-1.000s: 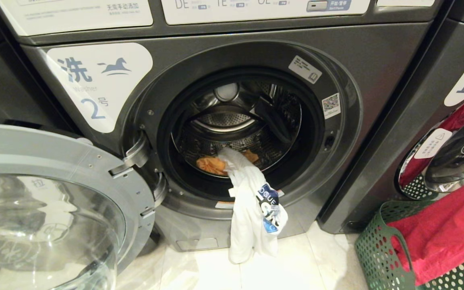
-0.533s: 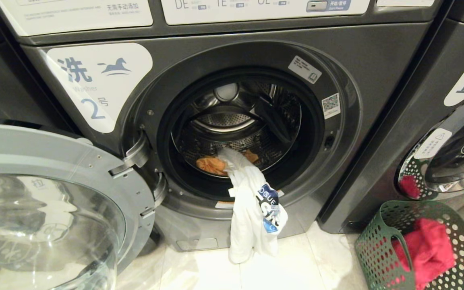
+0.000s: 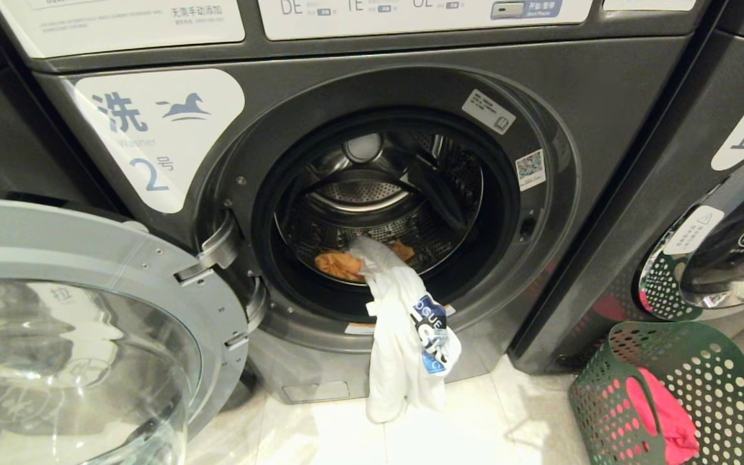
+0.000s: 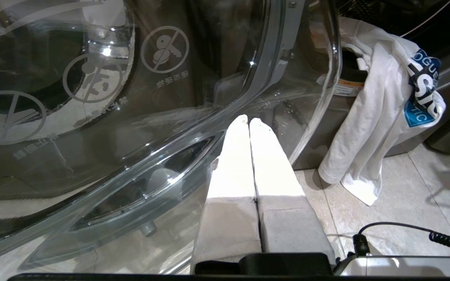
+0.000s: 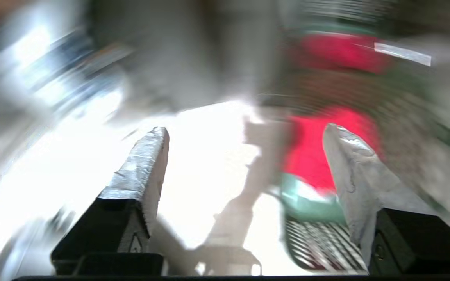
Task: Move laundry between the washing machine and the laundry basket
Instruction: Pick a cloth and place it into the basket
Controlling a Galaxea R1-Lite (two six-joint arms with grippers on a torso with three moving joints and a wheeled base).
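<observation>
Nearest, at five o'clock, the green laundry basket (image 3: pixel 611 394) stands on the floor with the red garment (image 3: pixel 666 420) lying inside. The right gripper (image 5: pixel 244 134) is spread wide and empty, the basket beyond its fingers. At nine o'clock, the left gripper (image 4: pixel 249 121) is pressed shut on nothing beside the open door (image 3: pixel 88 310). Farther, at twelve o'clock, a white shirt (image 3: pixel 404 336) hangs from the washing machine (image 3: pixel 604 97) opening; an orange cloth (image 3: pixel 340 263) lies in the drum.

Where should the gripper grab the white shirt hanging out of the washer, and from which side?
Best guess: pinch the bunched neck of the white shirt where it crosses the door rim, coming from the front with the open right gripper. Below, it hangs loose.
</observation>
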